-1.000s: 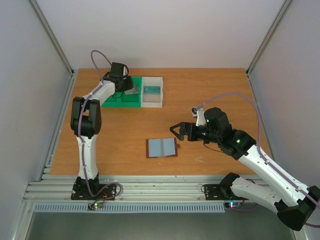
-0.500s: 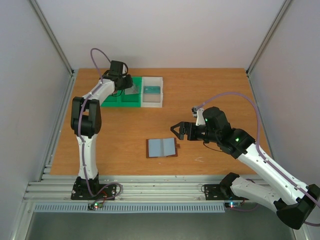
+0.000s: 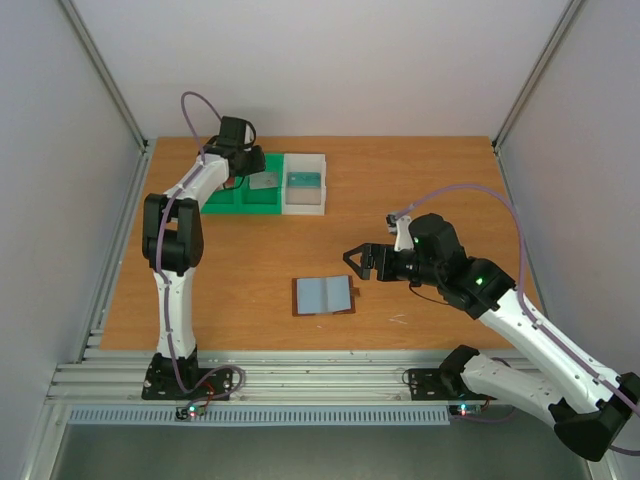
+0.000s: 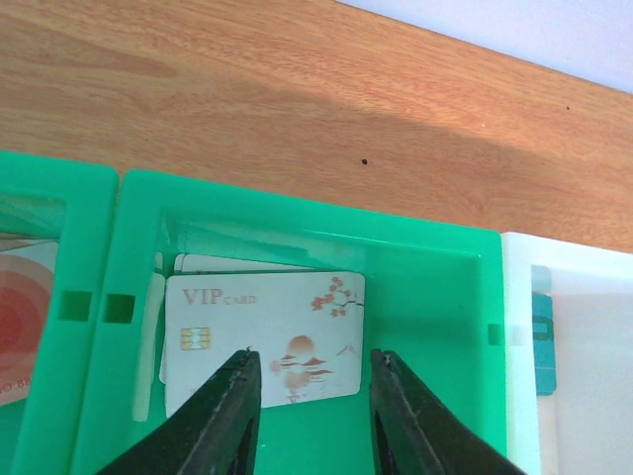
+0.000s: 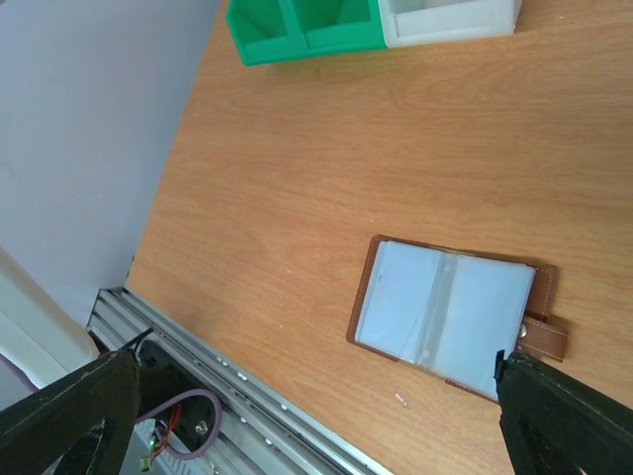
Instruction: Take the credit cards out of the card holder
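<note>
VIP card (image 4: 262, 332) lies in green bin (image 4: 297, 213) by the tabletop's (image 3: 420, 190) far edge.
Left gripper (image 4: 309, 361) above it, jaws apart; right gripper (image 3: 350, 263) spread wide beside the open card holder (image 3: 323, 295).

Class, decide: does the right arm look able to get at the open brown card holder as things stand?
Probably yes. The right end effector hangs open just beside the card holder, which lies flat and unfolded, and nothing stands between them.
</note>
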You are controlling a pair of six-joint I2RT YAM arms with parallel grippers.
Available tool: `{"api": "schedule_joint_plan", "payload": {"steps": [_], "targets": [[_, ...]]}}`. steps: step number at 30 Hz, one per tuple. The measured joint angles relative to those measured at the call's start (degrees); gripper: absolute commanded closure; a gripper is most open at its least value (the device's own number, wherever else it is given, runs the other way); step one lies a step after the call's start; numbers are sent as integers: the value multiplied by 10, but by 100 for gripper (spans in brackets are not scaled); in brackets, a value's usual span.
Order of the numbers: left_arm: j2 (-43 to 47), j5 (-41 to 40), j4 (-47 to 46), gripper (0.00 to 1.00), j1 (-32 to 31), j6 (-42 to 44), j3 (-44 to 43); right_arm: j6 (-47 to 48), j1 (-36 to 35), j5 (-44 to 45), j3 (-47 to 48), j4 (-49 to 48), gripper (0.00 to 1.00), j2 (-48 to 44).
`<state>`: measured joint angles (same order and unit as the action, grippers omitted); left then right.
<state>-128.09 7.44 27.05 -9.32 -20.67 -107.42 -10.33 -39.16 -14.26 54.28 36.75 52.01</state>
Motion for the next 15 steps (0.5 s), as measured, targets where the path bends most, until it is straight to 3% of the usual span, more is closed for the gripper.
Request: {"api": "schedule_joint_plan", "payload": {"steps": [8, 15], "targets": [[0, 14, 38, 56, 0, 2, -16, 0, 0, 2, 0, 1, 2, -18], [40, 27, 93, 55, 0, 0, -10, 0, 0, 25, 19, 35, 2, -9]]}}
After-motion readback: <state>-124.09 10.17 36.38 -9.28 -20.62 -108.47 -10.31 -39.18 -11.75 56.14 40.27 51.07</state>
